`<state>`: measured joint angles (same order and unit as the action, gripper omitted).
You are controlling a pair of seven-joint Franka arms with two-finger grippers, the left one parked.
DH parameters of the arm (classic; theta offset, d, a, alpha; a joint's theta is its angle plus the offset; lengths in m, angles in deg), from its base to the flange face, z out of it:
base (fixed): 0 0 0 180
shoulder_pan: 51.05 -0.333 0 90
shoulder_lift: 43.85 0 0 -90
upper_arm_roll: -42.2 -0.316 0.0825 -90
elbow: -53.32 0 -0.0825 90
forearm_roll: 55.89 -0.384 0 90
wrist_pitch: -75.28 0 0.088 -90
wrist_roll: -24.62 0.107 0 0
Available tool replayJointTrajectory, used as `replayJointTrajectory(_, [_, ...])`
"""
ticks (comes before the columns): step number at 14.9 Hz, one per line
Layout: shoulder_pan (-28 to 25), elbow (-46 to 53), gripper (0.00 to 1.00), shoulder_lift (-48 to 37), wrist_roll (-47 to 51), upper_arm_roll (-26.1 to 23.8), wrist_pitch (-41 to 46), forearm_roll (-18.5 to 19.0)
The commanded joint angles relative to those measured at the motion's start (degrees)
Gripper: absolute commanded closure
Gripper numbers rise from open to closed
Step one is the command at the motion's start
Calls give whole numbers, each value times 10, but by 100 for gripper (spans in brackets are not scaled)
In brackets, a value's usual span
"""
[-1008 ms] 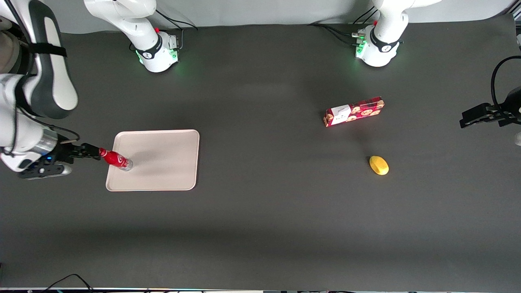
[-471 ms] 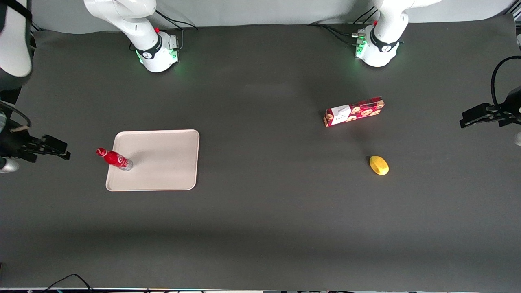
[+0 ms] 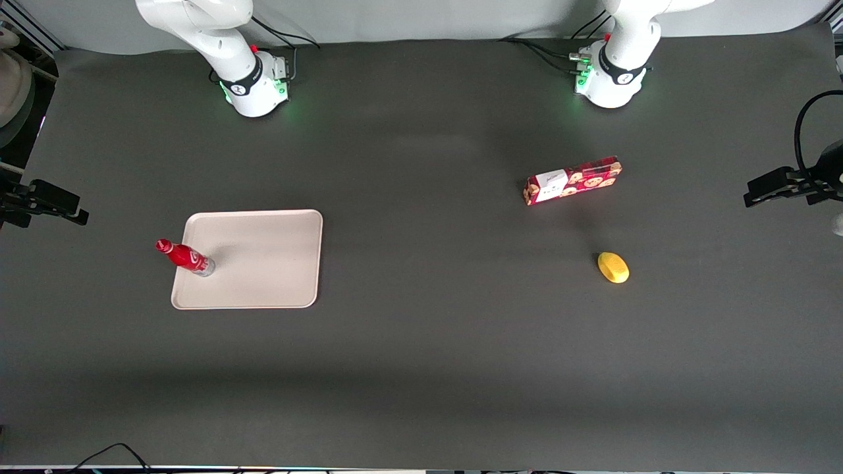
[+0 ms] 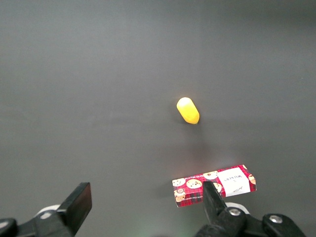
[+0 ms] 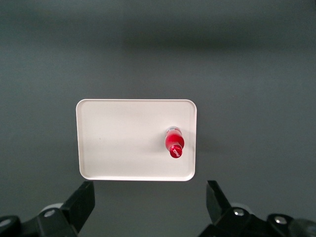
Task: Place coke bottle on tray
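Pulled back toward the working arm's end of the table, the right arm's gripper (image 3: 59, 204) hangs empty, jaws wide, while the small red coke bottle (image 3: 185, 257) stands upright on the pale beige-pink rectangular tray (image 3: 263, 260); placement looks complete.

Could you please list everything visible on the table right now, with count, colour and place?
coke bottle: one, red with a red cap and silvery base, standing upright on the tray near the rim at the working arm's end.
tray: one, pale beige-pink, flat on the dark table toward the working arm's end.
cookie box: one, red with a white label, lying toward the parked arm's end.
yellow object: one, small and rounded, nearer the front camera than the cookie box.
table: one, dark grey.
claw: one, black, open, empty, at the working arm's end of the table, apart from the bottle and tray.
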<state>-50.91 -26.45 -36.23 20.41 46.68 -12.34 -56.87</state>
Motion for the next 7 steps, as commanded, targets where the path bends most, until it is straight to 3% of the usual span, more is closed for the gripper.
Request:
replayJointTrajectory(1, [-5,8,0,17,16,3,5,-9])
replayJointTrajectory(7, [-5,8,0,32,17,4,-9,-9])
